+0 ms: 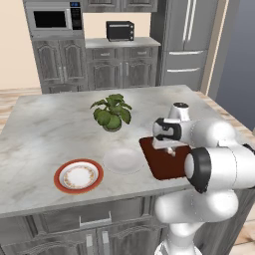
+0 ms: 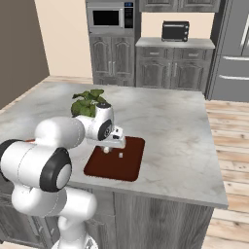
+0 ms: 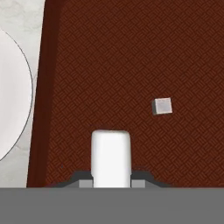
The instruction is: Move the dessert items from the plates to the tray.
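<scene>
Claw fingertips barely make it into the hand view: two dark stubs at the bottom edge, mostly covered by the short white cylinder [image 3: 110, 158] that stands between them. Whether the pads actually press its sides is hard to tell from that view alone. In the left base view the claw [image 1: 171, 149] is largely masked by the arm's own wrist and elbow, and the right part of the flat dark red-brown rectangular tray [image 1: 162, 162] is cut off behind the white forearm.

Right base view: claw [image 2: 108, 148] hangs low over the tray [image 2: 116, 168], the white cylinder [image 2: 106, 150] at its tips, close above the tray surface or on it; contact cannot be judged. Jaws narrow, closed to the cylinder's width, appearing to grip it.

Second dessert item, a small pale lump [image 3: 162, 105], looks squarish in the hand view; it lies on the tray's woven-pattern floor, apart from the claw. Same lump [image 2: 121, 155] just beside the claw in the right base view.

Plain white round plate [image 1: 122, 160] sits on the grey marble worktop [image 1: 45, 129], touching or nearly touching the tray's edge; its rim [image 3: 15, 96] enters the hand view. Orange-red-rimmed plate with cream patterned centre [image 1: 78, 175] lies beyond it. Leafy green potted plant [image 1: 112, 113] stands behind.
</scene>
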Available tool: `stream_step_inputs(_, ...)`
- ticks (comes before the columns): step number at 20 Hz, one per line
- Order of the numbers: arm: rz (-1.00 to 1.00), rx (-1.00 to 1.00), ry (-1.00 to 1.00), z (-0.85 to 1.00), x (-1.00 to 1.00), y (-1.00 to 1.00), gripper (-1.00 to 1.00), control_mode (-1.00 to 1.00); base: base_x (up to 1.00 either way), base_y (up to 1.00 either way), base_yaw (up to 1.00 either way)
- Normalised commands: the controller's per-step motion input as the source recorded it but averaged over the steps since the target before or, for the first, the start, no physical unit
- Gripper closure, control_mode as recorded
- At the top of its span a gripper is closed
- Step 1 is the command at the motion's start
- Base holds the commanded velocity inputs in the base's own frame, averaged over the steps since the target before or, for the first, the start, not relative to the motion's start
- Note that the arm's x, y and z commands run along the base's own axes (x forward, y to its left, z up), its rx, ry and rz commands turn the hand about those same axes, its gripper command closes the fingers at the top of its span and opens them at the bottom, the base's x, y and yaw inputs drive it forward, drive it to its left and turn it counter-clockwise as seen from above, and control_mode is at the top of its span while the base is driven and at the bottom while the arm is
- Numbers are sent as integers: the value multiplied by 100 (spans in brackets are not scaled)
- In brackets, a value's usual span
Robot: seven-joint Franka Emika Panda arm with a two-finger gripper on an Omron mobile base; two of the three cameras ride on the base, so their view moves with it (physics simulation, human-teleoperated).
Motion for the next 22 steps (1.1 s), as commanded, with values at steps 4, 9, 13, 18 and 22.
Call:
stream_step_inputs(4,-5,0,1,-20,-17,-5,100,-100,0,0,0)
stream_step_inputs(9,-4,0,1,-23,-16,-7,100,-100,0,0,0)
stream_step_inputs(13,-4,0,0,-19,-4,-2,100,-100,0,0,0)
stream_step_inputs(18,-3,0,0,-16,0,0,100,-100,0,0,0)
stream_step_inputs(22,-2,0,0,-19,0,-1,100,-100,0,0,0)
